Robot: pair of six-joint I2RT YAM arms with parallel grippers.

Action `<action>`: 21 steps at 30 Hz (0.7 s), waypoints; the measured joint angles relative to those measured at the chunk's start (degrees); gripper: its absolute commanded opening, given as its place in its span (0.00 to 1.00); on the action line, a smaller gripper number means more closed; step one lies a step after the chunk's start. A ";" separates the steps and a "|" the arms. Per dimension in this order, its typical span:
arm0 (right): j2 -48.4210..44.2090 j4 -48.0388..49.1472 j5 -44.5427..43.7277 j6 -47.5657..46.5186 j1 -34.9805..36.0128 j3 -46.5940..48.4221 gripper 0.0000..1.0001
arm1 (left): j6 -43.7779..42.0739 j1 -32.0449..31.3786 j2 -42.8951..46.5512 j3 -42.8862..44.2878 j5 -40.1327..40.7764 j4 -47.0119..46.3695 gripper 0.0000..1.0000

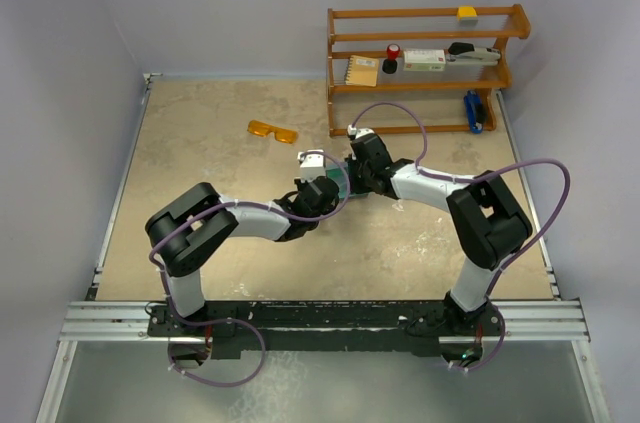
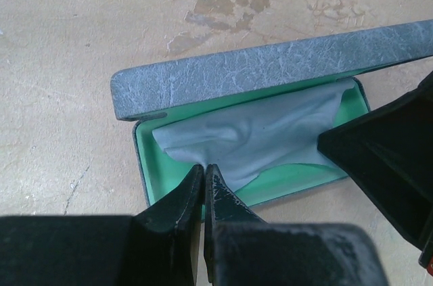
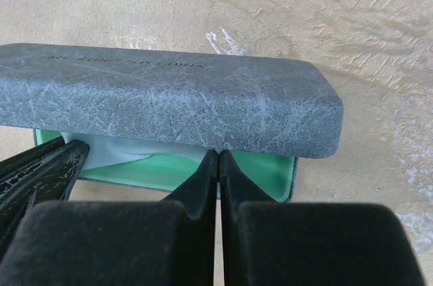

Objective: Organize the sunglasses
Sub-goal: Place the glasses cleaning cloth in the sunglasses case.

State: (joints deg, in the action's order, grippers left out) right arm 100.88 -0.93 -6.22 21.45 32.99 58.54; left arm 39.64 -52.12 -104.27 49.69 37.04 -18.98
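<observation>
The sunglasses [image 1: 272, 130] lie on the worktop [image 1: 190, 158], well apart from both arms, out beyond and to the left of the open case [image 2: 270, 69]. Their long axis runs roughly left to right in the top view, the right end dipping slightly toward the arms. Whether the temples are folded, and which way the lenses face, is too small to tell.

They look light, stiff and thin (translucent amber plastic, likely slick and easily scratched on the lenses). A pinch across the bridge or along the top of the frame would probably be safer than one on a lens or a temple.

The left gripper [image 2: 204, 179] has its jaws fully together, the tips at the near rim of the case by the edge of the pale blue cloth [image 2: 264, 134]; I cannot tell whether they nip the cloth. The right gripper [image 3: 218, 163] also has its jaws pressed together, with nothing visible between them, poised just under the raised lid at the opposite side of the case.
</observation>
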 measured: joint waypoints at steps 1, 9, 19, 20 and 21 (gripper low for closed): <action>0.00 0.02 0.00 0.02 -0.02 0.00 0.00 | 0.07 0.00 0.00 -0.07 -0.09 0.04 0.00; 0.00 -0.50 0.00 0.00 -0.02 0.00 0.00 | 0.20 0.00 -0.63 -0.37 -0.35 0.24 0.00; 0.04 -2.27 -0.22 -0.02 -0.07 0.00 0.00 | 0.20 0.04 -1.79 -0.66 -0.35 -0.22 0.00; 0.09 -2.38 -0.24 -0.02 -0.07 0.00 0.00 | 0.20 0.07 -1.79 -0.63 -0.35 -0.22 0.00; 0.11 -2.51 -0.26 -0.02 -0.07 0.00 0.00 | 0.20 0.09 -1.79 -0.66 -0.33 -0.22 0.00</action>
State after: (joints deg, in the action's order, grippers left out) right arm 100.99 -3.44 -6.48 21.43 32.93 58.54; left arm 39.83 -52.03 -106.06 49.04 36.71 -19.20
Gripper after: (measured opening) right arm 0.005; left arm 0.003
